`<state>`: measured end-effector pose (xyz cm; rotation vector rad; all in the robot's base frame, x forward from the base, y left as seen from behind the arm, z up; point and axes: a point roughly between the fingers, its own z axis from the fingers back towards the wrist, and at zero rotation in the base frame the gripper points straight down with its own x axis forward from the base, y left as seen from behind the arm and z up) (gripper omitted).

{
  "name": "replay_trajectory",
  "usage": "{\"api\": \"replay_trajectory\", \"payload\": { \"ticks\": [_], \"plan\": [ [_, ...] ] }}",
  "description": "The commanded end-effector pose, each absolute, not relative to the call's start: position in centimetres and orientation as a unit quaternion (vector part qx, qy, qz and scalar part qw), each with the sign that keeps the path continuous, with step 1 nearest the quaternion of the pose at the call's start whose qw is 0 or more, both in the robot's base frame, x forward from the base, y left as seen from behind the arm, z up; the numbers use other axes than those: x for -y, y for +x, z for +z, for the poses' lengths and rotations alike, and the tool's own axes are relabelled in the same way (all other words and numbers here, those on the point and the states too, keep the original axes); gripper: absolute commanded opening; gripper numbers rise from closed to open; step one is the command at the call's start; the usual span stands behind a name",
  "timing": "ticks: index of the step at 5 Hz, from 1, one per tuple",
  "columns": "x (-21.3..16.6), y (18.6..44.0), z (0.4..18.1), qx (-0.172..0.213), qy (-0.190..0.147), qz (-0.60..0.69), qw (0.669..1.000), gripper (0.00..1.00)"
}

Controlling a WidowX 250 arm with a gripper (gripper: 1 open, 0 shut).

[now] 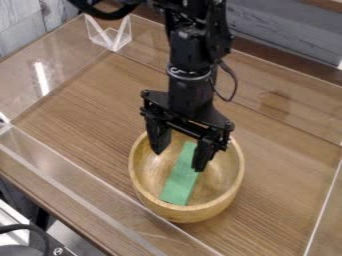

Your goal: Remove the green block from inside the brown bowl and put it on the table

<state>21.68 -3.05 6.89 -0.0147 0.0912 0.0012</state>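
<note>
The brown bowl (221, 195) sits on the table (80, 110) toward the front right. Inside it lies the green block (181, 180), slanted from upper right to lower left. My black gripper (182, 148) hangs straight down over the bowl's back half, open. Its two fingers straddle the upper end of the block, one on each side, with the tips dipping just inside the rim. Nothing is held. The block's top end is partly hidden behind the fingers.
Clear acrylic walls (80, 180) edge the table on all sides. A small clear stand (107, 32) sits at the back left corner. Bare wood stretches left of and behind the bowl.
</note>
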Motion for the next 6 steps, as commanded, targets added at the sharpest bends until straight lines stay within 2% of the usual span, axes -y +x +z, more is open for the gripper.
{"api": "replay_trajectory", "payload": {
  "ticks": [1, 6],
  "plan": [
    [3.41, 22.08, 7.20, -0.030, -0.012, -0.005, 0.999, 1.00],
    [3.74, 22.28, 6.22, -0.024, -0.022, -0.015, 0.999, 1.00]
  ]
}}
